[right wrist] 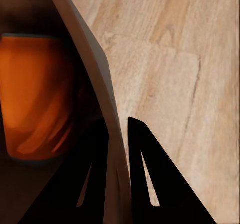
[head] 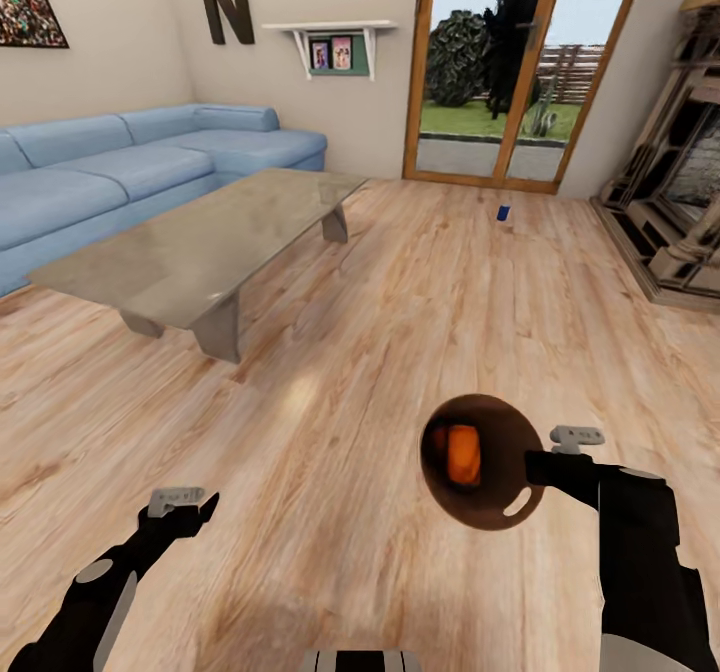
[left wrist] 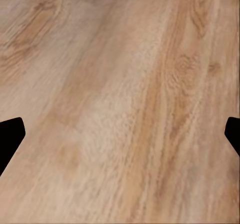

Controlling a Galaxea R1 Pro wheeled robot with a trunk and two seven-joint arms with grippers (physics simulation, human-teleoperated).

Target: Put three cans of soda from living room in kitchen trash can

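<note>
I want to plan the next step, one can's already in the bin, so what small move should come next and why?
Probably roll forward toward the blue can standing on the floor near the glass doors: the right gripper pinches the bin's rim with the orange can inside, and the left gripper hangs open.

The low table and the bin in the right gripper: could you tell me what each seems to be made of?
The low table looks like polished grey-brown stone or concrete: its top carries soft reflections. The bin, clamped at its rim by the right gripper, looks like thin matte plastic, brown inside and pale outside, though that is uncertain.

Home living room, blue sofa (head: pixel 130 167), low table (head: pixel 200 247), glass doors (head: pixel 520 62), wood-plank floor (head: pixel 330 472)
</note>
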